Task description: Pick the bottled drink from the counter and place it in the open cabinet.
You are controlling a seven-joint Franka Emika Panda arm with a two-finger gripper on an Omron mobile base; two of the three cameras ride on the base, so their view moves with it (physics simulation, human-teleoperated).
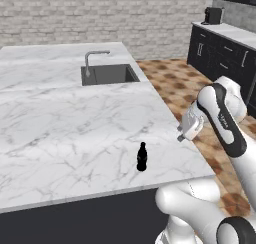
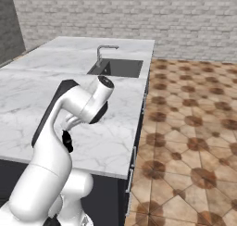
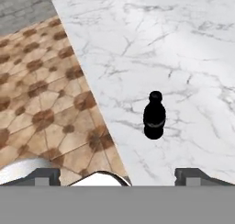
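The bottled drink (image 1: 142, 157) stands upright near the desk's (image 1: 75, 123) front edge, toward its right corner, far from the sink (image 1: 109, 74) at the back. The pincer (image 3: 117, 176), its tips wide apart and empty, hangs above and clear of the bottle, apparently lining up for the pickup.
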